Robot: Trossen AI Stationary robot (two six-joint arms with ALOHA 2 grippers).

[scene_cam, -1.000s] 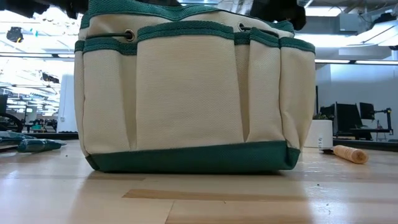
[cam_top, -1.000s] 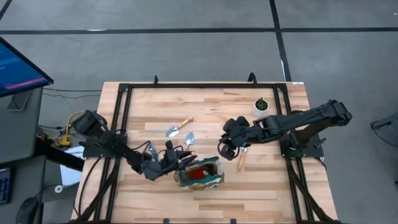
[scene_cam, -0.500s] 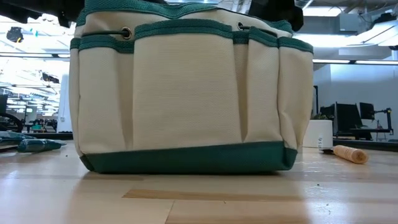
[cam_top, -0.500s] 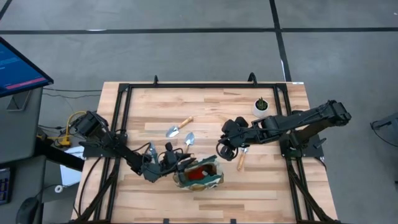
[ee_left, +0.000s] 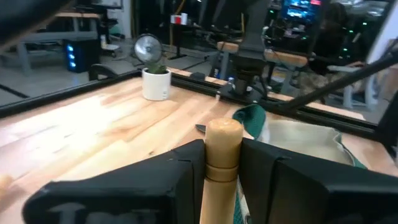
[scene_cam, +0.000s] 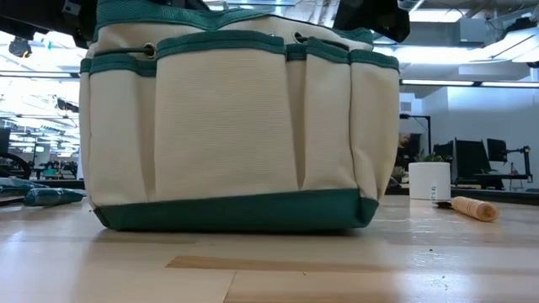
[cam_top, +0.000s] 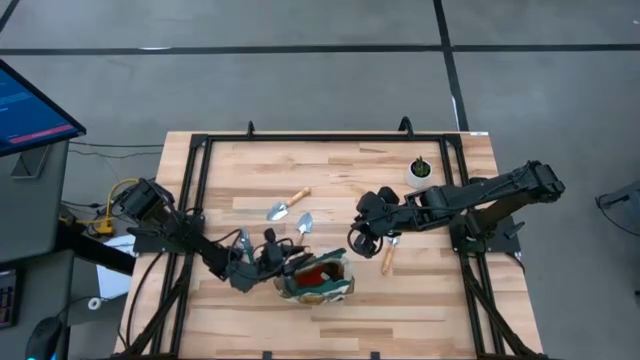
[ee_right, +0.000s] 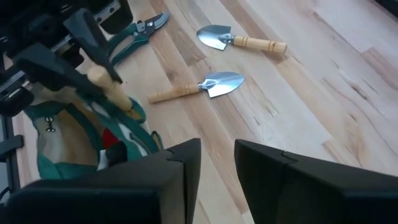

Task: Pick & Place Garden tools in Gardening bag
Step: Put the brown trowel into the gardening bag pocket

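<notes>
Left jaws clamp a wooden-handled tool (ee_left: pixel 222 163) over the bag (cam_top: pixel 318 281); right jaws (cam_top: pixel 364 240) hang empty, slightly parted, right of it.

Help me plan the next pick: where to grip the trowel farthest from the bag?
On the trowel, take the wooden handle from straight above, fingers across it: it lies flat, bare table around it, and the blade is wide and thin.

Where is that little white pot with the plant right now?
From above, the white pot stands near the table's far right corner, just behind the right arm, well away from the gardening bag at the near edge.
</notes>
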